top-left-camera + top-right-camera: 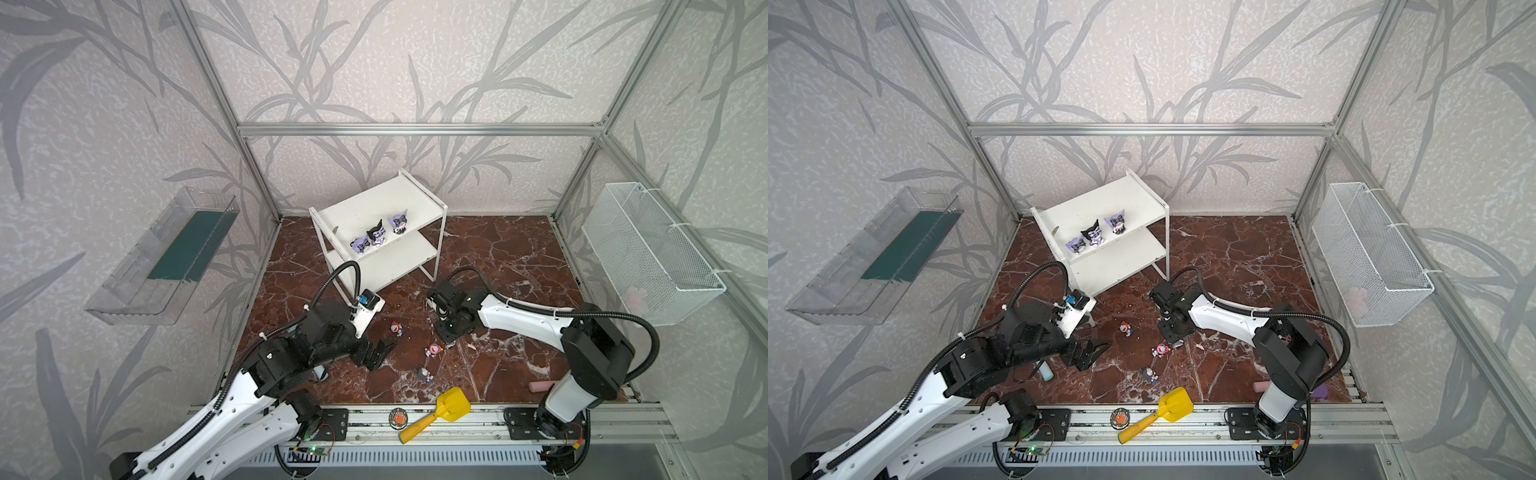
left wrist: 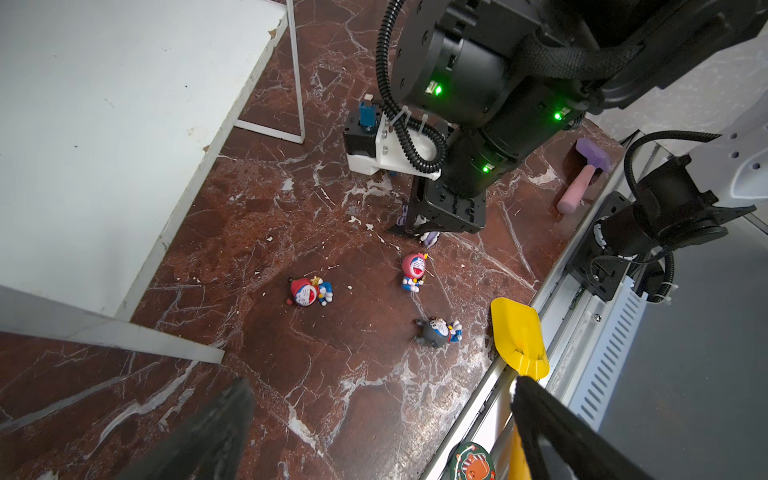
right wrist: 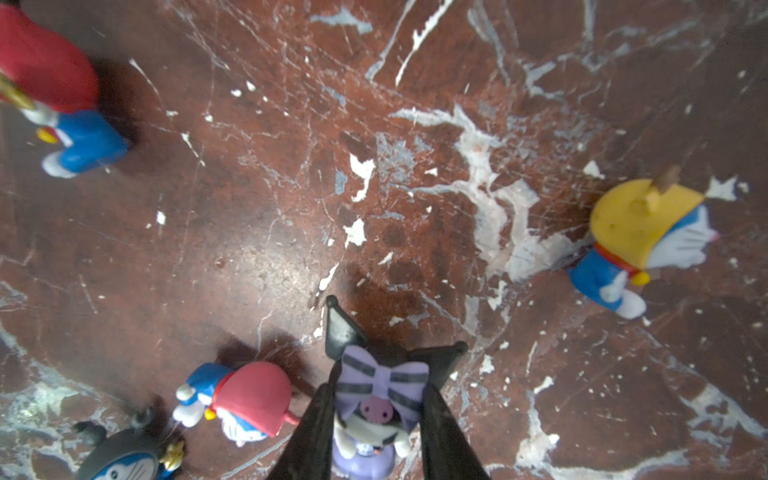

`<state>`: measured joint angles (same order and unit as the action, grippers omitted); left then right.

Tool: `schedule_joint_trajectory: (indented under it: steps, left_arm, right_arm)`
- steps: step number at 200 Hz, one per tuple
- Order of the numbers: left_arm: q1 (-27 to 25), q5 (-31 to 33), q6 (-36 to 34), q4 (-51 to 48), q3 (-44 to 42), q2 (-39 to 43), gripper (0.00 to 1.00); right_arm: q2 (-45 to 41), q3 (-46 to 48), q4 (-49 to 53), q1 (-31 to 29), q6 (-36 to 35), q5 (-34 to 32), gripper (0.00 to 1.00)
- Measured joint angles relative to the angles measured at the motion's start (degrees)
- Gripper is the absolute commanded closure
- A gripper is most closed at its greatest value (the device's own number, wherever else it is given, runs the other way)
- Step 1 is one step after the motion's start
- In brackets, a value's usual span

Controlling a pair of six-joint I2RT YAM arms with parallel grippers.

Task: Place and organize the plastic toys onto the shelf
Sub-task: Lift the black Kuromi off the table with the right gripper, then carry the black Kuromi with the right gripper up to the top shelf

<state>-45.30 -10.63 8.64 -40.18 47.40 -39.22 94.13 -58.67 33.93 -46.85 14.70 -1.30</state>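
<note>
Three purple and black plastic toys (image 1: 377, 233) (image 1: 1092, 232) stand in a row on the top board of the white shelf (image 1: 374, 203) (image 1: 1100, 201). On the marble floor, a fourth purple toy with black pointed ears (image 3: 380, 399) (image 2: 430, 239) stands between the fingers of my right gripper (image 3: 376, 419) (image 1: 451, 338), which are closing on it. Around it lie a red-hooded toy (image 1: 397, 328) (image 2: 309, 291), a pink-hooded one (image 1: 433, 350) (image 2: 413, 272), a grey one (image 1: 424, 375) (image 2: 438, 330) and a yellow-headed one (image 3: 644, 237). My left gripper (image 1: 376, 353) (image 2: 382, 432) hangs open and empty over the floor.
A yellow scoop (image 1: 440, 409) and a round badge (image 1: 398, 417) lie at the front rail. A toy hammer with a pink handle and purple head lies front right, a teal cylinder (image 1: 1046, 372) under the left arm. A clear tray (image 1: 166, 257) and a wire basket (image 1: 648, 253) hang on the side walls.
</note>
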Motion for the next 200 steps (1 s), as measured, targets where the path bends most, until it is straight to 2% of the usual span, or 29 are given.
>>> schedule_joint_trajectory:
  steps: [45,103,138,200]
  left_arm:
    - [0.0,0.02,-0.02,0.0,0.0,0.0,0.01]
    - [0.15,0.09,-0.09,0.02,0.0,-0.13,0.01]
    - [0.37,0.94,-0.11,0.33,0.0,-0.42,0.01]
    - [0.37,2.23,-0.96,2.84,1.86,-0.92,0.01]
  right_arm:
    - [-11.17,6.84,-8.59,-0.07,-2.56,0.5,0.7]
    - [-28.55,14.56,-24.09,-0.09,-10.45,3.54,0.7]
    - [-32.63,13.14,-28.0,-0.09,-14.34,3.78,0.7]
    - [-32.11,0.57,-29.38,1.7,-18.43,3.43,0.7]
